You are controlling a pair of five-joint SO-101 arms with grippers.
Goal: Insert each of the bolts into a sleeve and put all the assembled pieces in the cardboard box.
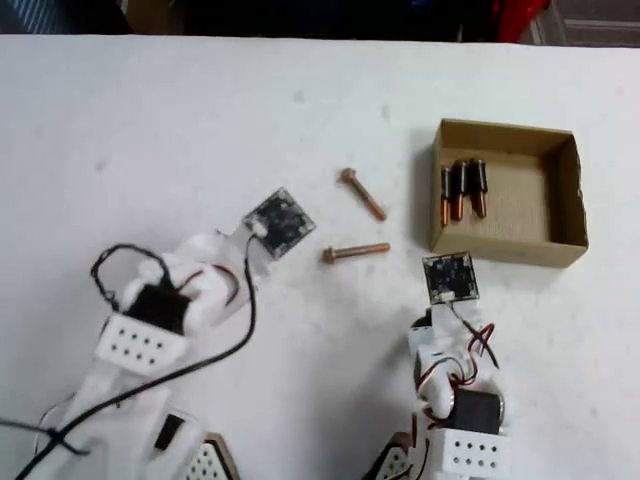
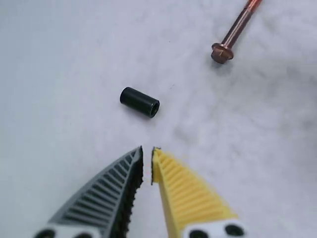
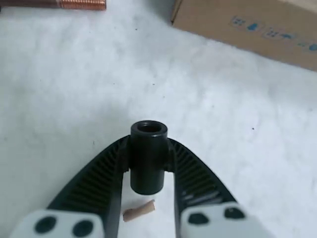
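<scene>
Sleeve [image 3: 147, 163] clamped upright in right gripper [image 3: 148, 145], over table [image 3: 59, 89] near cardboard box [image 3: 247, 25]. Left gripper [image 2: 147, 151] closed on nothing, tips together, second sleeve [image 2: 139, 101] lying on its side just ahead, bolt [image 2: 233, 37] farther beyond.

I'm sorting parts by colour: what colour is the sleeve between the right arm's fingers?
The sleeve is black, clearest in the right wrist view.

three assembled pieces [image 1: 461, 190] in cardboard box [image 1: 505, 247] | two bolts [image 1: 356, 252] left of box
</scene>
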